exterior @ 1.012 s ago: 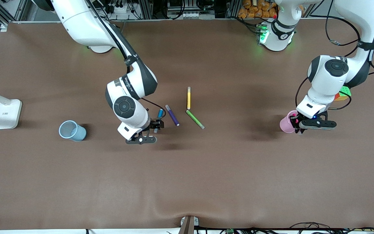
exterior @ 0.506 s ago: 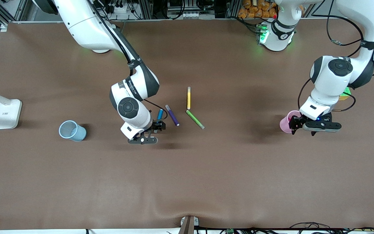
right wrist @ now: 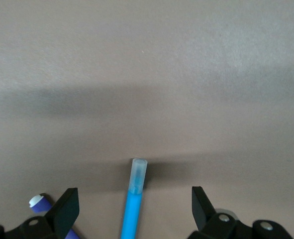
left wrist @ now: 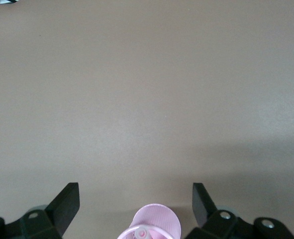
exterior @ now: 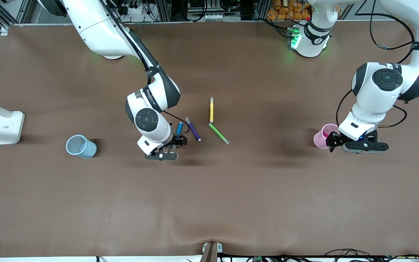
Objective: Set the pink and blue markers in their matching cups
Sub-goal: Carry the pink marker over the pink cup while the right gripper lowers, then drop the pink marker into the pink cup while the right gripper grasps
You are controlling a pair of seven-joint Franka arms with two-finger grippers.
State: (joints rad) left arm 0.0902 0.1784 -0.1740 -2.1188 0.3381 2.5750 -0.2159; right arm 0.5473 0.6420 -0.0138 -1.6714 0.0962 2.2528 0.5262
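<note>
Blue marker [exterior: 179, 128] lying on the table in the front view, just beside the purple marker [exterior: 193, 129], long axis running toward and away from the camera. Hovering directly over its nearer end: the right gripper [exterior: 178, 141], clearly the closer of the two, fingers spread. Blue cup [exterior: 81, 146] standing well apart, toward the right arm's end of the table. Left gripper [exterior: 332, 140] hanging at the edge of the pink cup [exterior: 322, 136], open and empty. Yellow marker [exterior: 211, 109] and green marker [exterior: 218, 133] lying untouched, toward the left arm's end from the purple one.

Showing in the left wrist view: the pink cup [left wrist: 151, 225] between wide-apart fingers [left wrist: 64, 202], with the pink marker [left wrist: 142, 233] standing inside, end-up.

Showing in the right wrist view: the blue marker [right wrist: 134, 199] lying midway between the parted fingers [right wrist: 67, 206], grey end pointing away from the wrist, axis crossing the closing line squarely, well set for a pinch.

Compared with a second ago: right gripper lowering a little over the blue marker; left gripper backing off the pink cup toward its own end of the table, the cup's mouth now showing more.
</note>
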